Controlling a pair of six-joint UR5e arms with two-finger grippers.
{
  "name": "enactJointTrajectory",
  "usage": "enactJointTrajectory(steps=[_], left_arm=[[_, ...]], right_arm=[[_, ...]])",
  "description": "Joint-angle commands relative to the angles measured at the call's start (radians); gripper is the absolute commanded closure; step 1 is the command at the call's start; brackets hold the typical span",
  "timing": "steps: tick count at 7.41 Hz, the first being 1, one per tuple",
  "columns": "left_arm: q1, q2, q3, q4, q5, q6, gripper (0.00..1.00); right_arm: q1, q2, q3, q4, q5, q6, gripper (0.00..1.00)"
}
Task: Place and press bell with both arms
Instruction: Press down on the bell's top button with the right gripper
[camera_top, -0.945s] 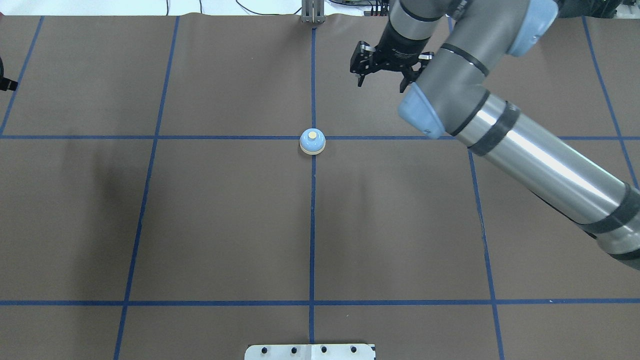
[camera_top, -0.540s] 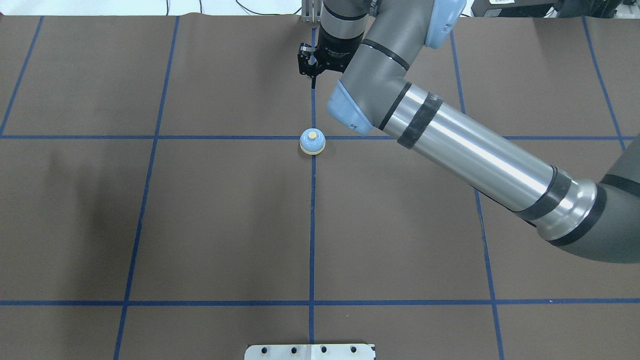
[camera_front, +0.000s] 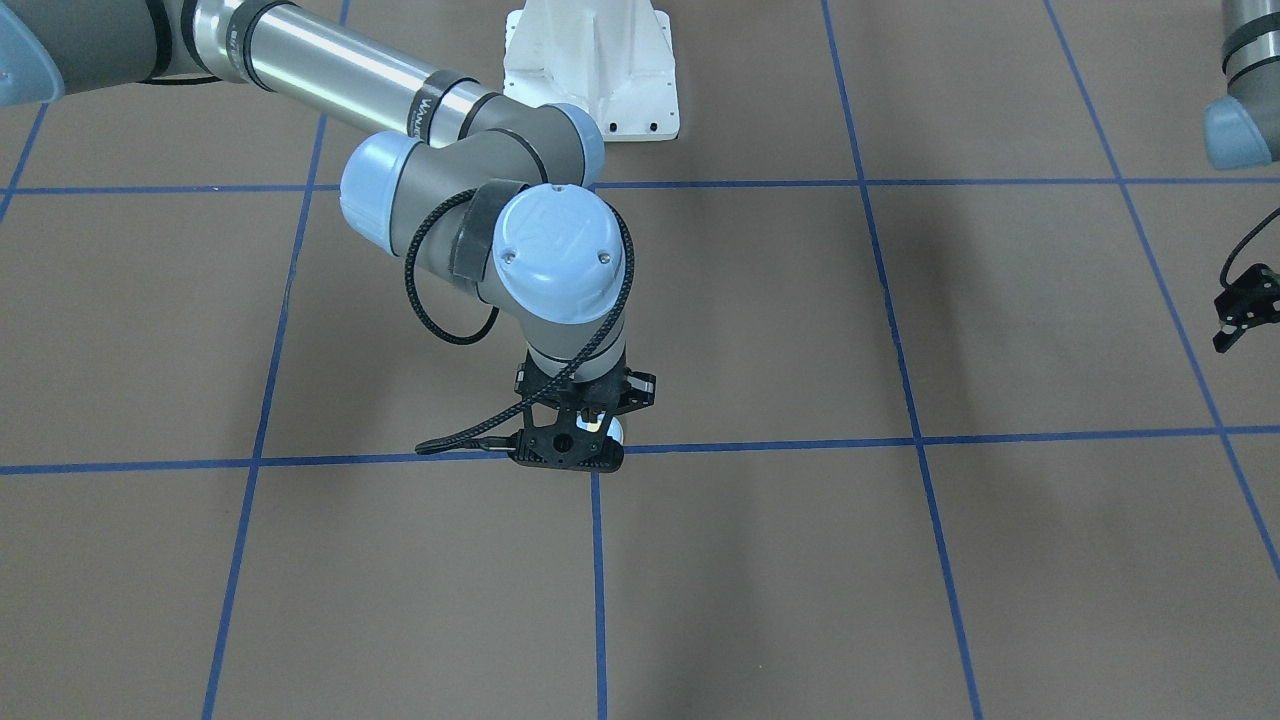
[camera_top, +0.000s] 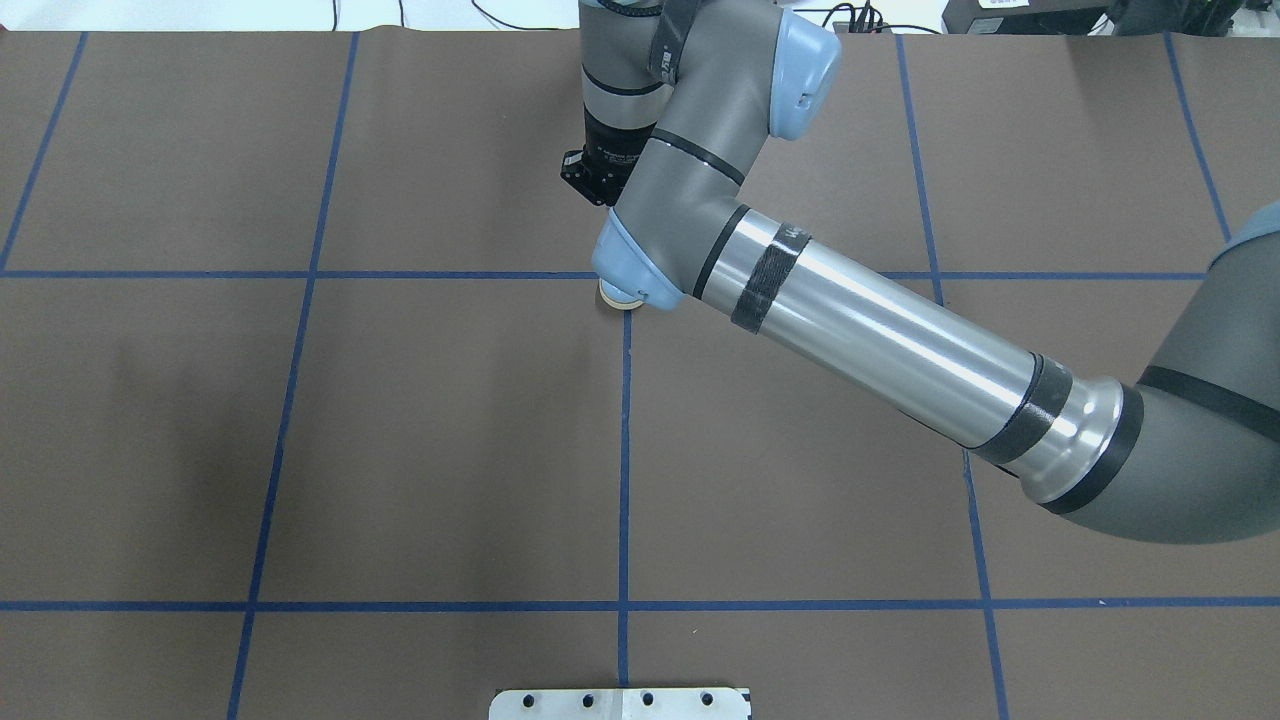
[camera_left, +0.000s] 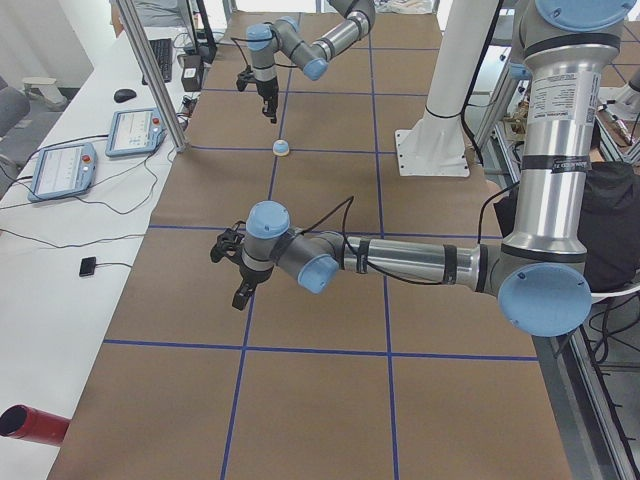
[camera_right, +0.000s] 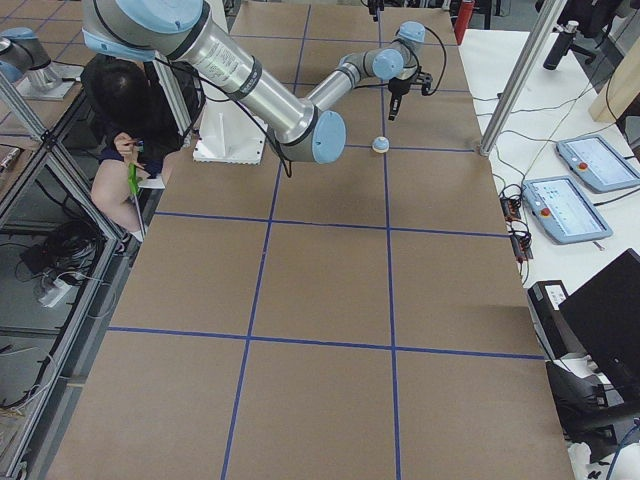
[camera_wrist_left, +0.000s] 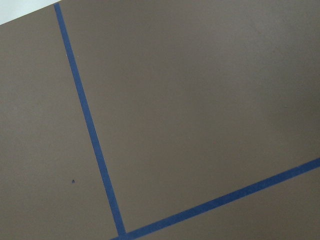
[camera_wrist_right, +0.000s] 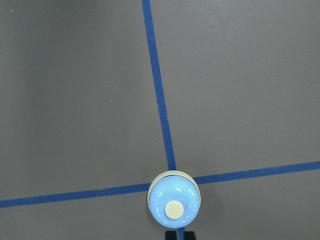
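Sitting on matte paper (camera_wrist_right: 240, 90): glossy dome bell (camera_wrist_right: 174, 205) (cream btn (camera_wrist_right: 173, 209)).

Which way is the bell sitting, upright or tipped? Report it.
Upright. The right wrist view looks down on the bell: its cream button faces up near the middle of the blue dome.

Brown mat (camera_top: 450, 450) w/ blue tape grid (camera_top: 624, 450); white pedestal (camera_front: 590, 60); red tube (camera_left: 28, 424) on side bench.
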Motion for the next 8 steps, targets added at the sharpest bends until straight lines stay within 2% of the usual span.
enactJointTrajectory(steps=[1,3,8], left_arm=[[0.006,0.002,-0.022,0.039,0.002,0.0,0.0],[0.007,0.004,-0.018,0.039,0.008,0.002,0.0],[0.009,0.001,-0.01,0.039,0.01,0.002,0.0]], right_arm=[[-0.019,0.0,-0.034,0.005,-0.03,-0.009,1.0],[-0.031,0.0,-0.09,0.077,-0.042,-0.009,1.0],[-0.046,0.0,-0.146,0.148,-0.056,-0.007,1.0]])
